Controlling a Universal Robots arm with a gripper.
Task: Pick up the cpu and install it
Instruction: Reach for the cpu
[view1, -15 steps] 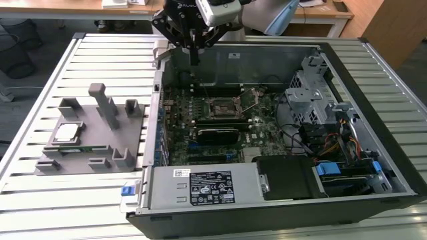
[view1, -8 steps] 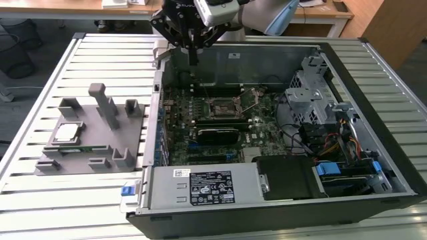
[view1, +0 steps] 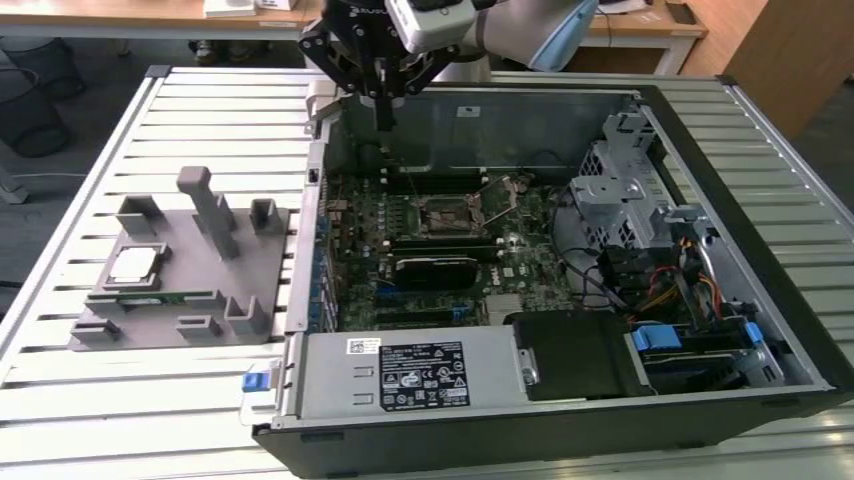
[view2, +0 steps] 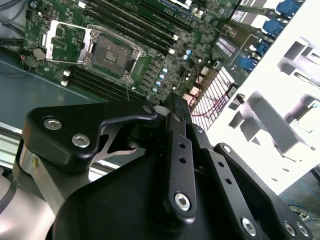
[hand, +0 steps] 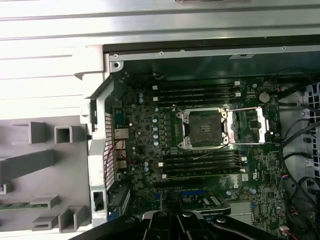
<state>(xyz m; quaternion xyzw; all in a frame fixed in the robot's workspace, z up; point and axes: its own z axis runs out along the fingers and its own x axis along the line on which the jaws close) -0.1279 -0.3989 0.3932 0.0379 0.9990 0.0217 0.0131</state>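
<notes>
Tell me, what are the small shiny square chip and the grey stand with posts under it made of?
The small silvery square chip seems metal-topped: it gleams pale and smooth. The grey stand with posts looks like matte plastic, dull and even-coloured, though that's only a guess.

Has a black gripper (view1: 384, 125) built from flat, bent bars. Shows round silver screws (view2: 182, 201) set in those bars, seen in the second wrist view. Carries a white box (view1: 434, 20) at the wrist, with a fat, smooth, pale grey arm (view1: 534, 30) behind it.
</notes>
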